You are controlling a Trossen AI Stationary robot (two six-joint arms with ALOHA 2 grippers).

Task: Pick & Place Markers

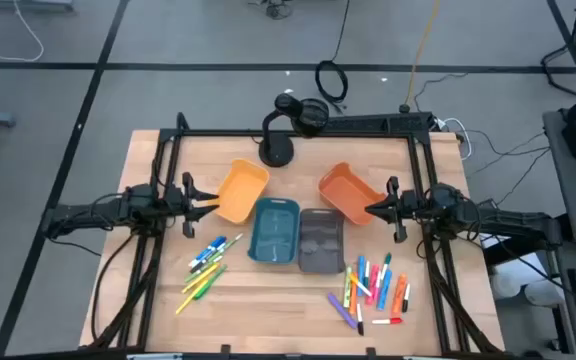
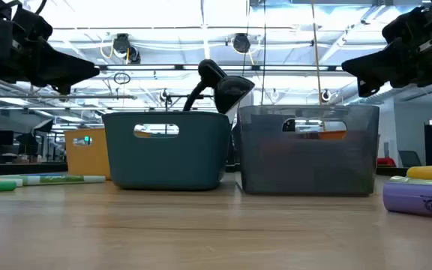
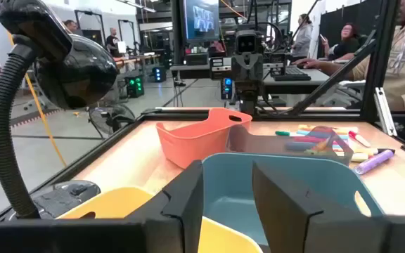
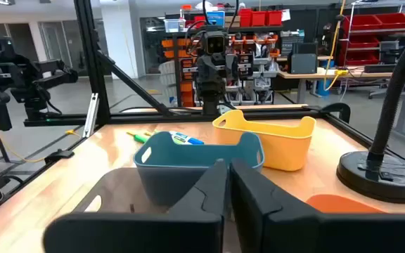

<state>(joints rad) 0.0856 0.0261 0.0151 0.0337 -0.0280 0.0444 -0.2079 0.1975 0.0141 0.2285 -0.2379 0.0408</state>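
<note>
Work surface is a wooden table [image 1: 288,300] carrying four small bins at its centre: a yellow bin [image 1: 241,190], an orange bin [image 1: 348,193], a teal bin [image 1: 274,231] and a grey bin [image 1: 320,240], the last two side by side and touching; in the high view all four appear empty. A black gooseneck lamp [image 1: 290,125] stands behind them. The markers lie in two loose groups on the front of the table: a left group [image 1: 205,268] of mostly yellow, green and blue pens near the teal bin, and a larger right group [image 1: 373,288] of mixed colours in front of the grey bin. The left gripper [image 1: 208,208] hangs over the yellow bin, fingers parted, holding nothing; the right gripper [image 1: 373,209] hangs over the orange bin, fingers nearly together, also empty. Neither is near a marker. Assessment: the markers are judged light, rigid, smooth and round, hence liable to roll or slip; several overlap. Recommended hold is across the barrel at mid-length, fingers square to the pen's axis, starting with an outlying pen clear of its neighbours
</note>
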